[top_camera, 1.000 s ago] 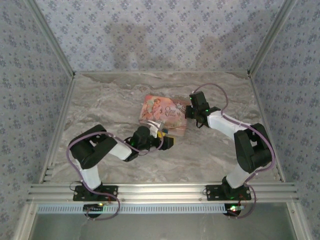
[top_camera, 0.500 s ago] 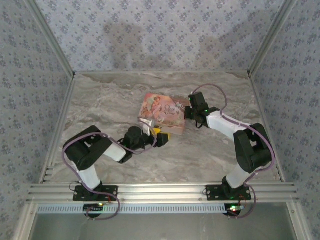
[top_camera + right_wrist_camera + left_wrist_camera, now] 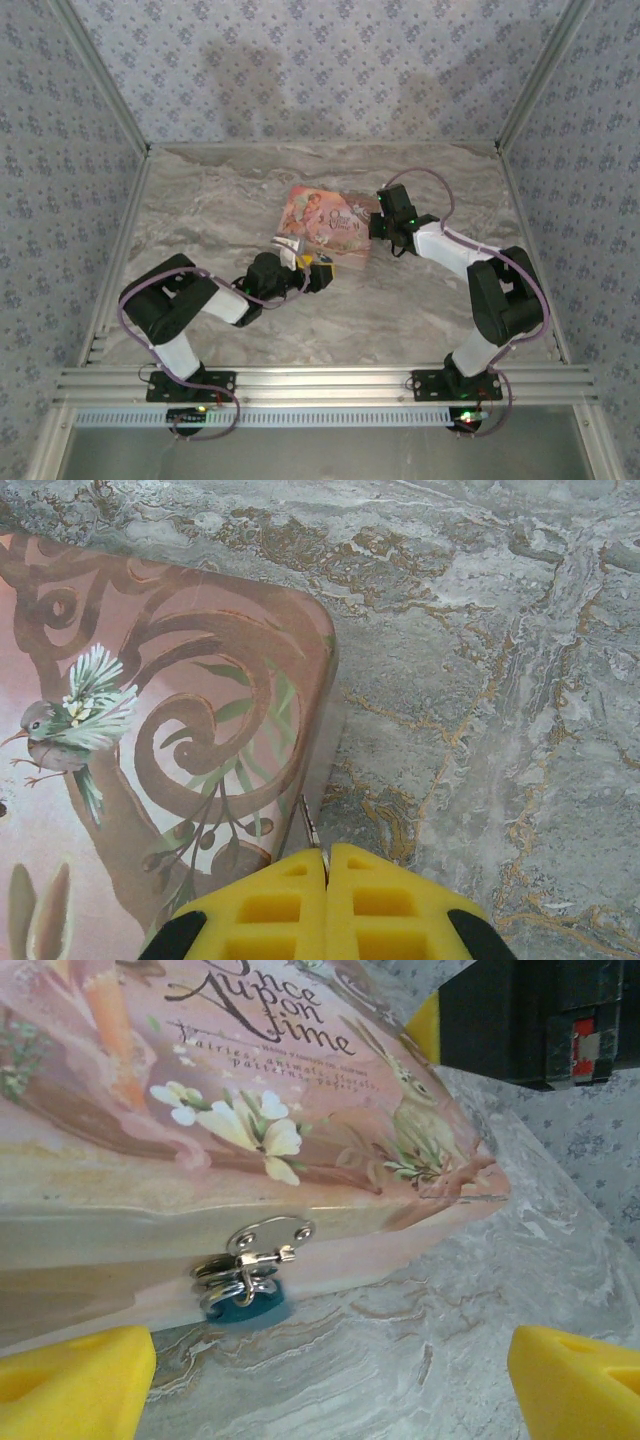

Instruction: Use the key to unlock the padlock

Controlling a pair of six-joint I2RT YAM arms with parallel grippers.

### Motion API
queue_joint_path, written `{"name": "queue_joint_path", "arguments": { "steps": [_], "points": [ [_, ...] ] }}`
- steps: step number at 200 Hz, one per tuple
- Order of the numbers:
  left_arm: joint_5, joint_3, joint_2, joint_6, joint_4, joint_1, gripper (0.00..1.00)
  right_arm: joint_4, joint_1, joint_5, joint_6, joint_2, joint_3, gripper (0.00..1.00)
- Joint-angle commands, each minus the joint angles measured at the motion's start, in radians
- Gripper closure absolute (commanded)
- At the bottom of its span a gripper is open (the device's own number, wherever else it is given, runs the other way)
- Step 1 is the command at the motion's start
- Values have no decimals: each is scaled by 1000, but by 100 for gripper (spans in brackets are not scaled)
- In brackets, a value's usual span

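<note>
Approach w/ left jaws (image 3: pixel 325 1378) looks like the step in hand: they're spread wide, pads (image 3: pixel 70 1380) at either side of the wrist view, nothing betw. them. To do it well, prob. go in low and straight along the desk (image 3: pixel 420 1340), close on the padlock (image 3: pixel 247 1300) body, not the silver clasp (image 3: pixel 268 1243), and leave the keyhole face free. Padlock hangs at that clasp on the pink box (image 3: pixel 200 1110) side facing desk's near edge, box abt mid-desk. It sits ahead of left jaws, slightly left of centre, apart from both pads. Right jaws (image 3: pixel 327 865) are pressed together at box's corner toward the right edge, pinching a thin metal sliver, prob. the key (image 3: pixel 310 827).
</note>
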Motion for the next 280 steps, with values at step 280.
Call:
{"name": "queue_joint_path", "arguments": {
  "steps": [280],
  "points": [
    [242,84,190,-115,294,40,27,6,9,-1,-10,0,-10,100]
  ]
}}
